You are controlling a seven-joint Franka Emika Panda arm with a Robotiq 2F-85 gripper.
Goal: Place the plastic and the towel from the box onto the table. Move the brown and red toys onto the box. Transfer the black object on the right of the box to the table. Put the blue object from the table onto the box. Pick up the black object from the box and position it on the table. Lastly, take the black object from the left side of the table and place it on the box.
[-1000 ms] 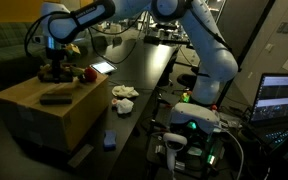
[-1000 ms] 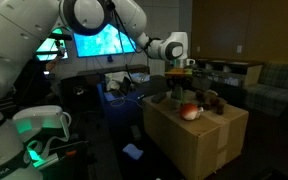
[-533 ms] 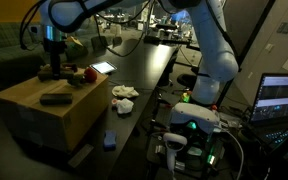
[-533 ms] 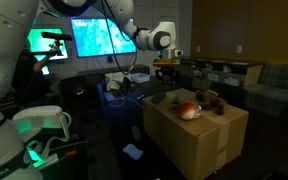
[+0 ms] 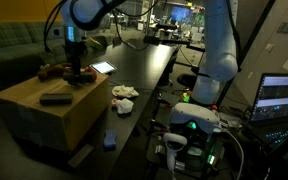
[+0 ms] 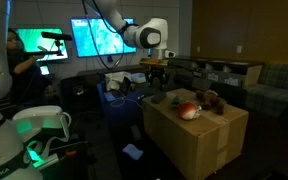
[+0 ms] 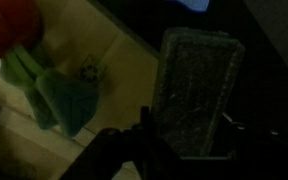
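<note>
My gripper [image 5: 76,68] [image 6: 156,72] hangs over the edge of the cardboard box [image 5: 29,115] [image 6: 199,140]. In the wrist view it [image 7: 187,128] is shut on a flat dark grey-black rectangular object [image 7: 196,85], which hangs past the box edge. The red toy [image 6: 189,110] [image 7: 4,25] with green leaves and the brown toy [image 5: 51,70] [image 6: 212,100] lie on the box. Another black object [image 5: 54,98] lies flat on the box top. The white crumpled plastic and towel [image 5: 124,96] lie on the dark table. A blue object [image 7: 196,4] shows at the top edge of the wrist view.
The long dark table [image 5: 134,70] runs beside the box, with a lit tablet [image 5: 102,67] on it. A small blue thing [image 5: 109,140] lies low in front of the box. A laptop [image 5: 282,98] stands far off. Bright monitors [image 6: 102,38] stand behind.
My gripper has moved from above the box top sideways to the box's edge toward the table, carrying the black object. The toys and the other black object have stayed put.
</note>
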